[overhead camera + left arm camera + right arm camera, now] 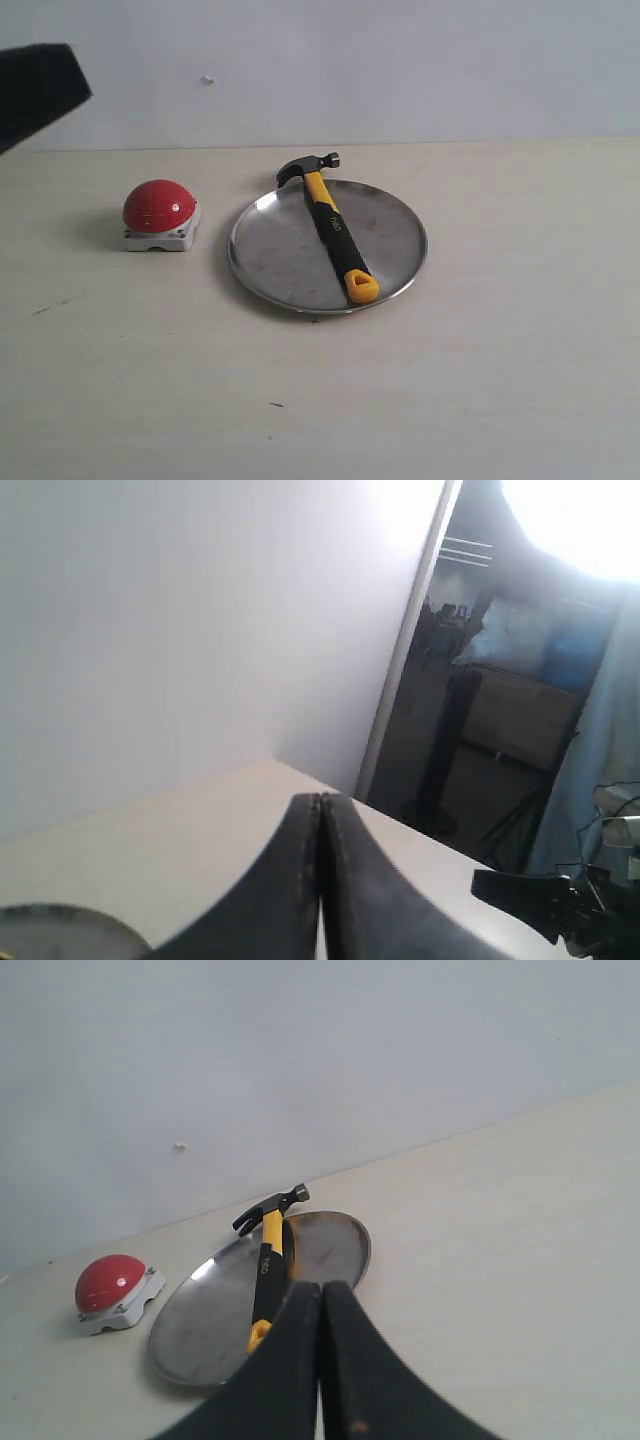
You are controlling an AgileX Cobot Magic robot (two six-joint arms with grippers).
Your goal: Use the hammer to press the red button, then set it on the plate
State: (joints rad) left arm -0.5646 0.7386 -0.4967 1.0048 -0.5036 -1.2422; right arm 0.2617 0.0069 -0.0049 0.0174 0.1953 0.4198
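Note:
The hammer [333, 225] lies across the silver plate [280, 250], its dark head over the far rim and its yellow handle end at the near rim. To the plate's left sits the red button [159, 205] on its grey base. In the right wrist view the hammer [268, 1260], the plate [210, 1320] and the red button [108, 1282] show beyond my right gripper [321, 1286], which is shut and empty. My left gripper [320, 798] is shut and empty, raised off the table; a dark part of its arm [35, 90] shows at the exterior view's upper left.
A pale wall [400, 60] runs behind the table [500, 350]. In the left wrist view the table's edge drops off to a dark room with furniture [520, 720], and a sliver of the plate's rim [60, 920] shows low down.

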